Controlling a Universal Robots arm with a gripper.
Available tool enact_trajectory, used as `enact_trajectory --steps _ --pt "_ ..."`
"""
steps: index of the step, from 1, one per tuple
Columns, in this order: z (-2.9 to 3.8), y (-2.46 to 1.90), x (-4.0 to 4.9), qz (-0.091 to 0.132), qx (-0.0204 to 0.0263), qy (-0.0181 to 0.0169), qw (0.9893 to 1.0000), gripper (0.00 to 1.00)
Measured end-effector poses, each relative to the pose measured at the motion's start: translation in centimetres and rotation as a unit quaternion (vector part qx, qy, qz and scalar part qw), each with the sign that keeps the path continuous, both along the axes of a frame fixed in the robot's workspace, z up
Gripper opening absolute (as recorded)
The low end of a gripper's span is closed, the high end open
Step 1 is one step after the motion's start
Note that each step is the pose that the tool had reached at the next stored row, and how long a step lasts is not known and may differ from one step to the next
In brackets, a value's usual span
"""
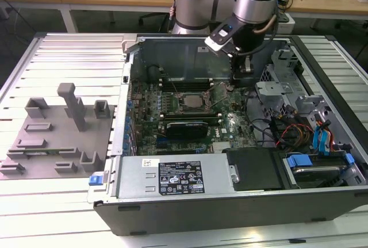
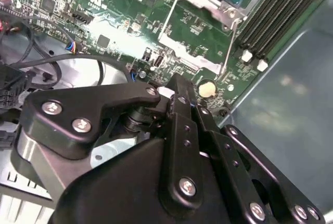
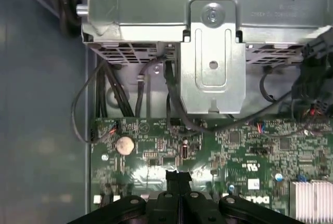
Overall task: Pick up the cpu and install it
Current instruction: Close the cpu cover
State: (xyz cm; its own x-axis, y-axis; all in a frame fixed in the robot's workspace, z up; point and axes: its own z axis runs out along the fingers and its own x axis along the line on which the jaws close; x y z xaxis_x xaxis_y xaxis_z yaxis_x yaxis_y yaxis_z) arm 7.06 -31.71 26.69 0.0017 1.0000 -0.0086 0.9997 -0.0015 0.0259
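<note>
Nothing can be read legibly. In the exterior view a large black label (image 1: 180, 183) with white print and marks stands on the power supply (image 1: 217, 174), with a small white sticker (image 1: 150, 163) just beside it. In both wrist views the motherboard (image 2: 119, 26) (image 3: 234, 141) bears fine white lettering, and in the first wrist view a white tag (image 3: 253, 184) lies on it.
</note>
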Motion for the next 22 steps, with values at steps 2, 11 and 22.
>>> enact_trajectory --steps 2,11,22 --pt "-0.41 -0.03 0.26 0.0 0.0 0.0014 1.0 0.11" --pt "-2.34 -0.09 0.39 0.0 -0.0001 0.0089 1.0 0.11" --pt "-2.36 0.03 -0.4 0.0 -0.0002 0.0088 1.0 0.11"
